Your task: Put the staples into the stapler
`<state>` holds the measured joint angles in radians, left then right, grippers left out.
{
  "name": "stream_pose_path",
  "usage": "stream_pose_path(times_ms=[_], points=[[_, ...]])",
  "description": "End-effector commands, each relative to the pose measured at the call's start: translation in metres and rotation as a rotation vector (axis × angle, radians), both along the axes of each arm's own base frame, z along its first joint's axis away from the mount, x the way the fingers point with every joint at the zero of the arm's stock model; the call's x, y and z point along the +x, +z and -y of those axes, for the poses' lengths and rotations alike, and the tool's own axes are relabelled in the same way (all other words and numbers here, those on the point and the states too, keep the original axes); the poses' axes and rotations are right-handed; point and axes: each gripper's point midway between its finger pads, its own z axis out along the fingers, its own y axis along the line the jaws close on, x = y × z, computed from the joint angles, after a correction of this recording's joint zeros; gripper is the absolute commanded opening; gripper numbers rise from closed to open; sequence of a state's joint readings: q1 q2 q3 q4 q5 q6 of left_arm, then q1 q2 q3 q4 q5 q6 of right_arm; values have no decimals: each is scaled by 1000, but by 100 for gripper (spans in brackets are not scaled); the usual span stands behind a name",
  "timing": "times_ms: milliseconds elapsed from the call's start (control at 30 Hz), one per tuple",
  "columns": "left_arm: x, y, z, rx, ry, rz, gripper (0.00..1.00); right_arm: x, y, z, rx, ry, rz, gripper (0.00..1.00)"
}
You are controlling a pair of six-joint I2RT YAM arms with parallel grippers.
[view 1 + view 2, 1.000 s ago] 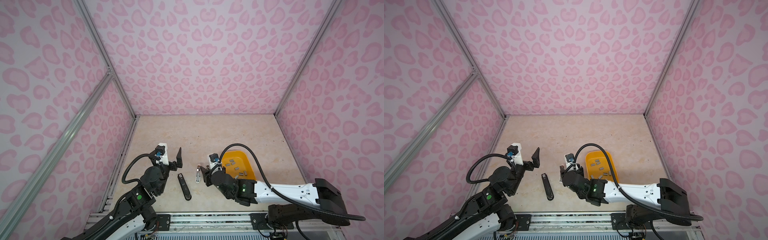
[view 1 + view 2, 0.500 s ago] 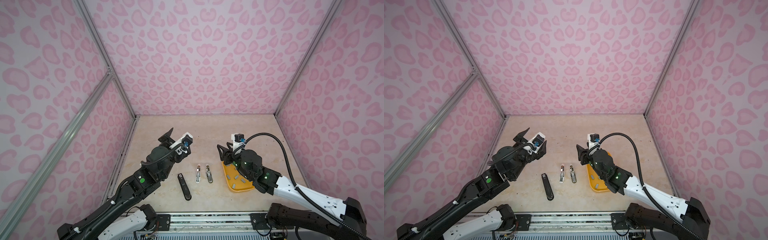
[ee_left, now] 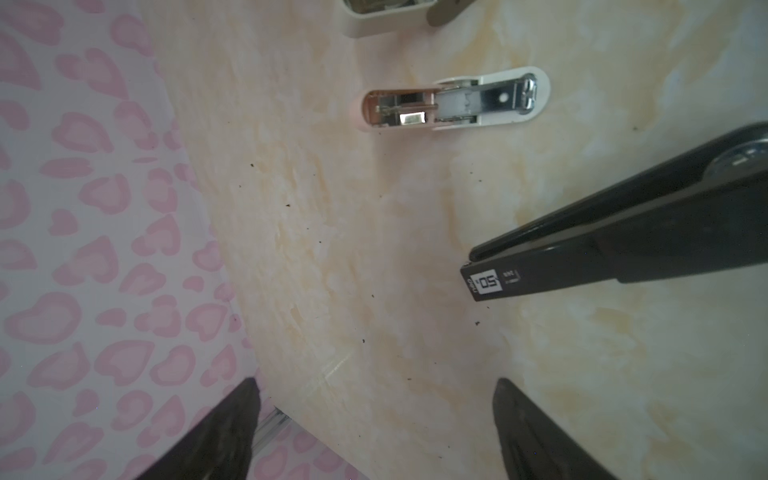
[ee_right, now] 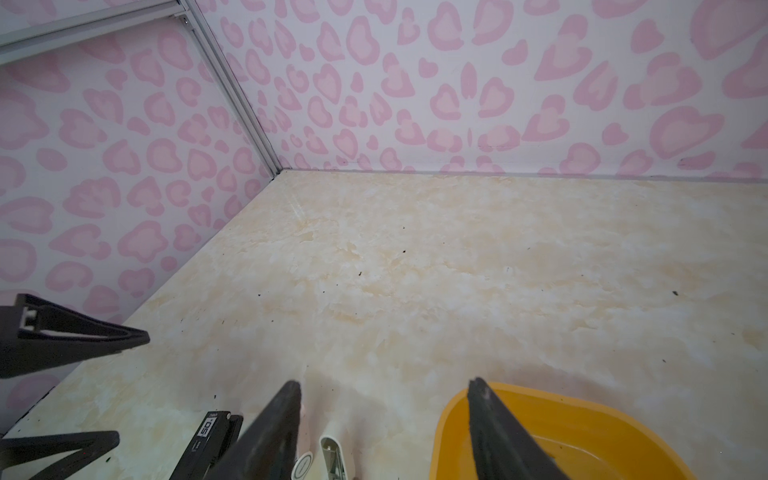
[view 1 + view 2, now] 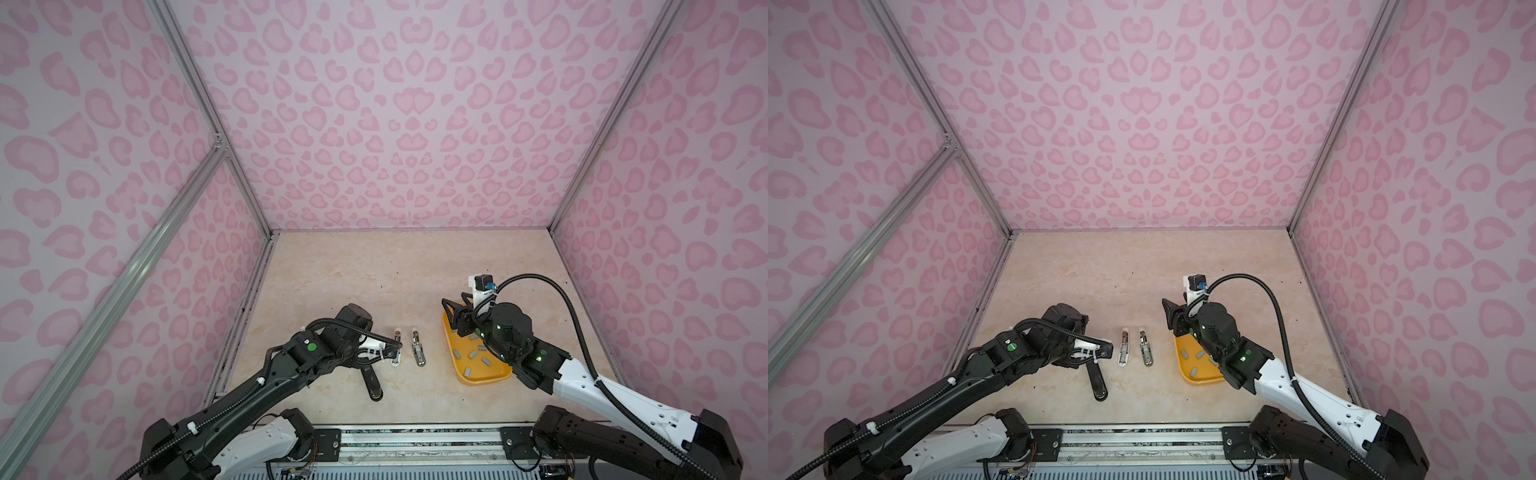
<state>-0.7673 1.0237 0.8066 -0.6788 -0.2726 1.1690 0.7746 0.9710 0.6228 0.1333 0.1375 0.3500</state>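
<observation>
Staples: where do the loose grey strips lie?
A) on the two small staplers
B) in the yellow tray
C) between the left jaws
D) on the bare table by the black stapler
B: the staples lie scattered inside the yellow tray in both top views.

Walls (image 5: pixel 407 124): pale pink with darker pink leopard blotches.
Table (image 5: pixel 353 270): cream, marbled with beige.
Tray (image 5: pixel 486 379): orange-yellow, on the right.
Staples (image 5: pixel 472 354): grey.
Long stapler (image 5: pixel 371 384): black, white label.
Small staplers (image 3: pixel 453 99): white and pink shells, silver metal.
Arms (image 5: pixel 582 378): black and white.
</observation>
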Motion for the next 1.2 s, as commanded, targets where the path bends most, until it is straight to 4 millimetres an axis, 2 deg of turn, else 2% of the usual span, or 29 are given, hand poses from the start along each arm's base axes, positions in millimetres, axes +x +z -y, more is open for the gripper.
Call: stream_pose_path(times_ms=[0,233,400,700,900,1033,1167], points=[[-10,-16,7,38,-95,-56,90,0,6,-1,37,9,16,64],[-38,-58,9,234,-216,-140,89,4,3,-1,64,14,5,65],[-51,-66,18,235,-270,-176,89,8,-6,-8,63,33,-27,65],[-79,-91,26,323,-364,-237,86,13,-12,-9,72,36,-50,66],[-80,-91,40,314,-372,-263,76,15,-15,-5,77,26,-57,66],[-80,-94,38,348,-380,-274,64,17,-17,-2,82,14,-62,67],[-81,-97,33,374,-381,-285,56,19,-20,1,89,8,-71,67]])
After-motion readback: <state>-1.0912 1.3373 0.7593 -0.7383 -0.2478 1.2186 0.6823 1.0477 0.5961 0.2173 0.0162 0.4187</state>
